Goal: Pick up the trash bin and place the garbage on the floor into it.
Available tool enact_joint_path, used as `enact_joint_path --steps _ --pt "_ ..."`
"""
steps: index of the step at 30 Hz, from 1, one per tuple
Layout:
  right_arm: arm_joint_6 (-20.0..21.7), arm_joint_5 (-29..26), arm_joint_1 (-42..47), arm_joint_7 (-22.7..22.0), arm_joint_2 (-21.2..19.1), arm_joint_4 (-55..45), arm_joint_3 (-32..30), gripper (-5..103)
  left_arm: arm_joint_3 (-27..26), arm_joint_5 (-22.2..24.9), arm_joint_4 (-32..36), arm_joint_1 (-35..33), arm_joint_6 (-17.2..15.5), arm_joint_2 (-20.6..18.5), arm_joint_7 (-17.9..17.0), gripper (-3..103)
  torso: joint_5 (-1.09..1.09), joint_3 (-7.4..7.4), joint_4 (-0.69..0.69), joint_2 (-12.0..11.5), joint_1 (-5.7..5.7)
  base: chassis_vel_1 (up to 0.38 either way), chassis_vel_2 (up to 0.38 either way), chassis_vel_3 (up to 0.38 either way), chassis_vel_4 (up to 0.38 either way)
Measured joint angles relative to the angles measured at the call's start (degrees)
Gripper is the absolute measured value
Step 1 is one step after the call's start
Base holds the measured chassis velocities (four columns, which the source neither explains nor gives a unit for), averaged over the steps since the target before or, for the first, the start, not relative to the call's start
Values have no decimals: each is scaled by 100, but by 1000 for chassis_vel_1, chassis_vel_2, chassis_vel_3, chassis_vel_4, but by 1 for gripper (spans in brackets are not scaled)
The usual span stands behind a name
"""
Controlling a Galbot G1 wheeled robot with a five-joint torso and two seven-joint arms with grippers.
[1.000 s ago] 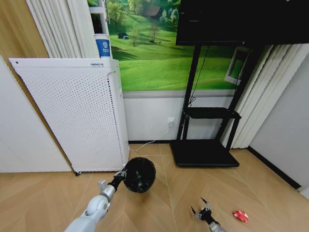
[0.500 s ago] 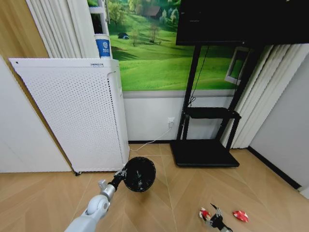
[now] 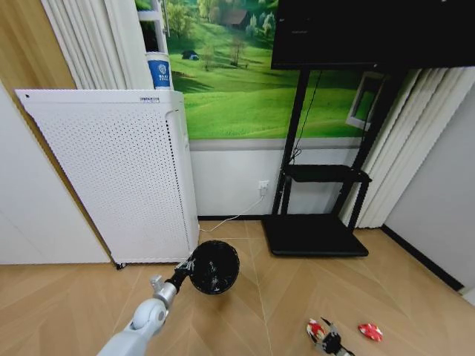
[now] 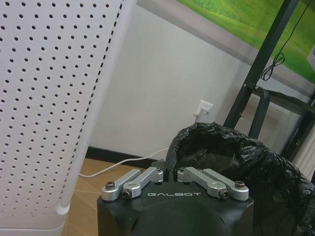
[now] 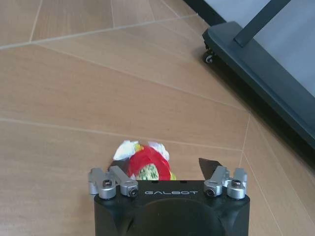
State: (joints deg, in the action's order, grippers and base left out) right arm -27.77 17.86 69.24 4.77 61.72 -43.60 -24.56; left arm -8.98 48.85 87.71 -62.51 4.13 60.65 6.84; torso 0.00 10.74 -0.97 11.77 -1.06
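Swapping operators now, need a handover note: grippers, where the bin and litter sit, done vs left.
Left gripper: shut on the rim of the trash bin, holding it by the white appliance.
Right gripper: open, low over the floor, straddling a red-and-white wrapper, not closed on it.
Second wrapper lies on the floor to the right.
Done: bin grasped.
Left: grasp this wrapper, drop it in the bin, then the other.
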Motion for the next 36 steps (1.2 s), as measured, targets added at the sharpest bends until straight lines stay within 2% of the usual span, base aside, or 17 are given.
enact_joint_path --steps 1,2,3,6,9,10,12,13,15,17,23,30,35,36 --pt "42 3 3 2 -14 -10 -2 80 0 3 4 14 0 -8 6 6 -1 0 -1 0 0 0 0 0 0" --pt "145 34 5 2 -50 -16 -4 69 0 17 16 70 0 -26 14 6 1 0 -2 0 0 0 0 0 0" --pt "145 34 5 2 -50 -16 -4 69 0 17 16 70 0 -26 14 6 1 0 -2 0 0 0 0 0 0" --pt "268 106 2 85 -84 -9 -7 52 0 32 65 82 1 -15 3 6 0 0 -2 0 0 0 0 0 0" --pt "303 167 40 184 -82 -30 -24 47 0 25 80 23 1 -15 -5 6 -1 0 0 0 0 0 0 0 0" --pt "292 168 64 188 -64 -28 -29 36 -32 15 77 1 3 -19 -5 6 0 0 -1 0 0 0 0 0 0" --pt "273 163 76 188 -60 -28 -30 36 -41 12 67 -3 5 -21 -5 6 -1 0 0 0 0 0 0 0 0" --pt "217 157 89 188 -60 -28 -32 27 -45 9 34 -1 7 -22 -7 6 0 0 0 0 0 0 0 0 0" --pt "157 158 95 187 -60 -29 -32 27 -44 7 8 7 7 -22 -8 6 0 0 -1 0 0 0 0 0 0" --pt "43 110 155 185 -80 -112 -35 21 -15 1 -64 58 9 -17 13 6 3 0 0 0 0 0 0 0 0" --pt "-237 -247 306 215 -164 -527 -81 21 295 2 -295 362 10 -4 103 6 1 0 -1 0 0 0 0 0 0" --pt "-369 -1035 520 329 -216 -1500 -178 21 1072 -53 -914 1135 19 92 224 6 2 0 -1 0 0 0 0 0 0" --pt "-187 -1638 839 398 -315 -2704 -353 21 2026 -60 -1874 1964 68 456 269 6 2 1 1 0 0 0 0 0 0" --pt "-187 -1638 839 398 -315 -2704 -353 21 2026 -60 -1874 1964 68 456 269 6 2 1 1 0 0 0 0 0 0"
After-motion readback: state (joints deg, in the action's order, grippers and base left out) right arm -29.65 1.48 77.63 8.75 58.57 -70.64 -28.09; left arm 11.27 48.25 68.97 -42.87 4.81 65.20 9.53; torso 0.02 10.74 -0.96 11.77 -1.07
